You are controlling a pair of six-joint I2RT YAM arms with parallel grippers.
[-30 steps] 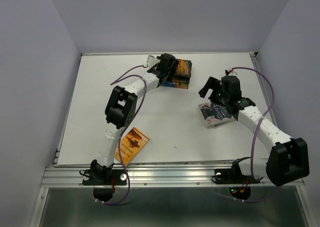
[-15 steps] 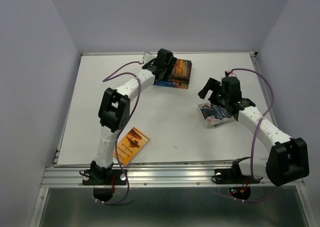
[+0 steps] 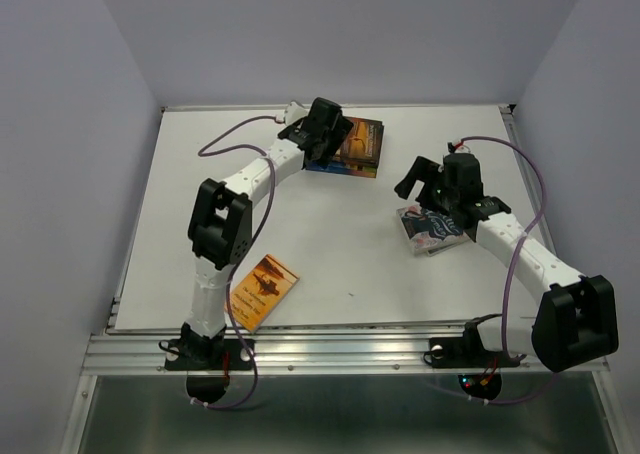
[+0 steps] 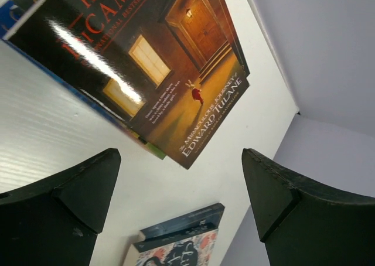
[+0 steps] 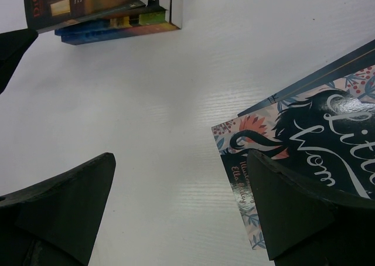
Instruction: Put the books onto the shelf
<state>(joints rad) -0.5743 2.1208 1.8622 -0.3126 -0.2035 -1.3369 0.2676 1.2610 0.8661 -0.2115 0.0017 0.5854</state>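
Top external view has my left fingers spread wide and empty over the stack of glossy paperbacks, dark brown cover uppermost, at the far side of the white counter. My right fingers gape wide too, holding nothing, just beside the white-red-blue patterned paperback; an orange paperback lies near my left base.

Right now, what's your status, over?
Left gripper open at the book stack. Right gripper open by the patterned book. Orange book lies apart. No shelf in view.
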